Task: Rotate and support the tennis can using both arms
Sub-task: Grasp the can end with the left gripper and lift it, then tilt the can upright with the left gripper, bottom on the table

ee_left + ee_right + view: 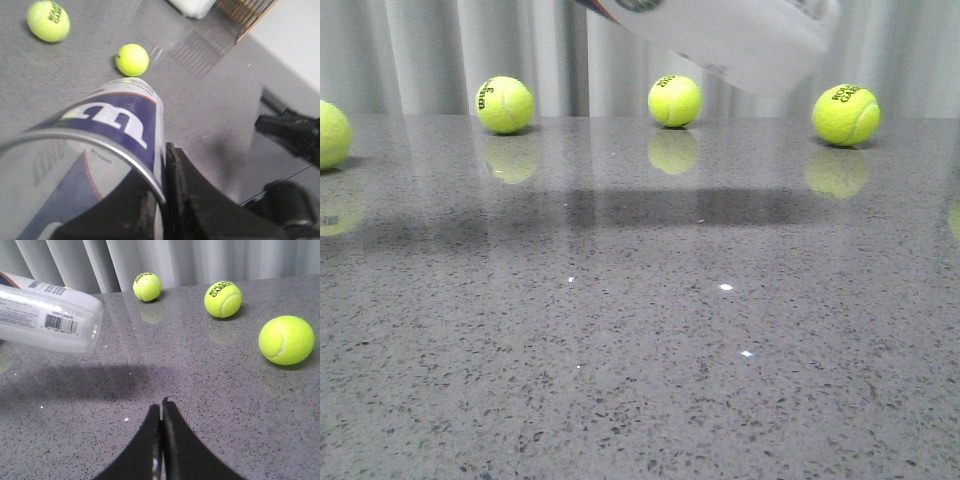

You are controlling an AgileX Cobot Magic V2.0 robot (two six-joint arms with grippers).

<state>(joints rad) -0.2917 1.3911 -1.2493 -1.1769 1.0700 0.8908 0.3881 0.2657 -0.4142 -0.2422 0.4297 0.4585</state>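
The tennis can [725, 32] hangs in the air near the top of the front view, tilted, with its closed clear end lower right. In the left wrist view its navy label with the white W [112, 117] and silver rim fill the foreground. My left gripper [160, 195] is shut on the can's rim wall, one finger inside and one outside. The right wrist view shows the can's clear end with a barcode [47, 320] well above the table. My right gripper [161, 407] is shut and empty, well over the grey table, apart from the can.
Several yellow-green tennis balls lie at the back of the grey speckled table [620, 330]: [504, 104], [674, 100], [846, 114], one at the left edge [330, 133]. A grey curtain hangs behind. A black arm part [292, 132] shows in the left wrist view.
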